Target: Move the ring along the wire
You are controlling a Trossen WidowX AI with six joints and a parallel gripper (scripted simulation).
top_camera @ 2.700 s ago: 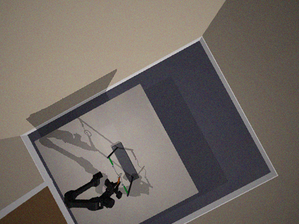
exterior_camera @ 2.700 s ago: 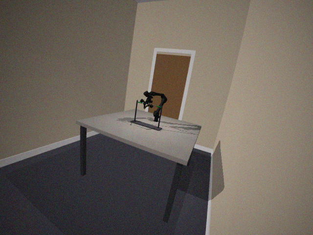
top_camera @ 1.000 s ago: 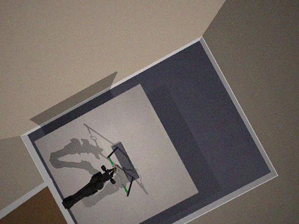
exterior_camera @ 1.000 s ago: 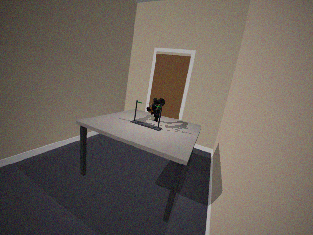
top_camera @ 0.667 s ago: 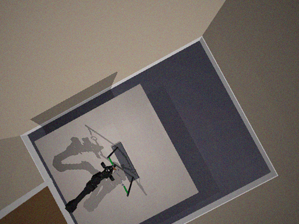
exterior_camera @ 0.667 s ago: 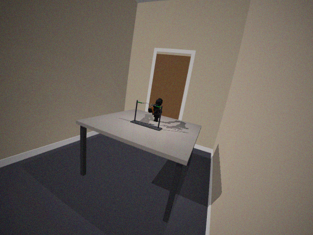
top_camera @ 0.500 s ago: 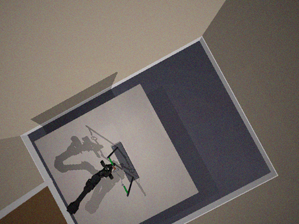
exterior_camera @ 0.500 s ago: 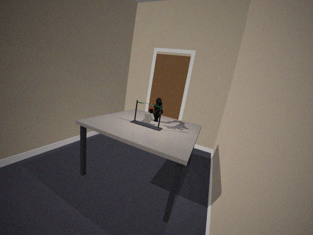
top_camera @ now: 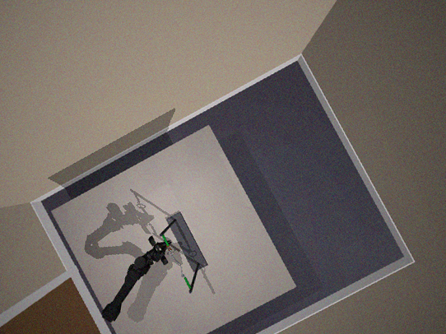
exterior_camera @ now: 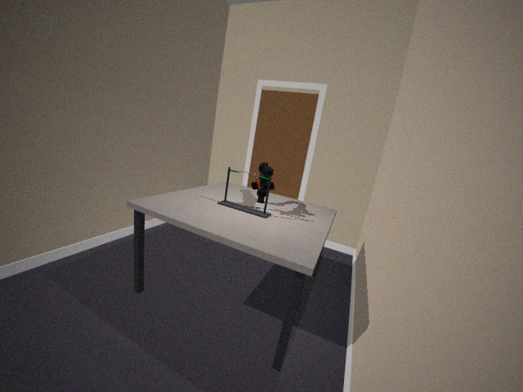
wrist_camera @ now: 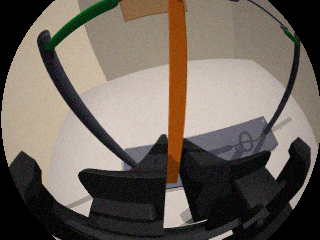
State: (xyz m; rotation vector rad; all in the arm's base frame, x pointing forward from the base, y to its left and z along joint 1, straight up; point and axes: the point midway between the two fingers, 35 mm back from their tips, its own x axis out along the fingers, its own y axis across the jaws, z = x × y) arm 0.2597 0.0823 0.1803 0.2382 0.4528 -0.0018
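Note:
My gripper [wrist_camera: 169, 138] is shut on the orange handle [wrist_camera: 177, 90] [exterior_camera: 258, 183], which rises out of the top of the wrist view. The ring [exterior_camera: 256, 175] is small in the exterior view. It is around or beside the wire, close to the inner end of the near green part [top_camera: 165, 239] [exterior_camera: 264, 178] [wrist_camera: 85, 21]. I cannot tell whether it touches the wire. The near post [top_camera: 168, 227] [exterior_camera: 266, 196] [wrist_camera: 75, 102] stands to the left in the wrist view. The other green part [top_camera: 188, 282] [exterior_camera: 233, 171] [wrist_camera: 290, 36] is at the far post [top_camera: 194, 278] [exterior_camera: 226, 185] [wrist_camera: 288, 92].
The thin grey wire [wrist_camera: 262, 13] runs between the green parts and bends. Both posts stand on a dark base [top_camera: 187, 237] [exterior_camera: 240, 207] [wrist_camera: 210, 142] on the pale table [top_camera: 240, 228] [exterior_camera: 189, 207]. Shadows of arm, ring and wire fall on table and base.

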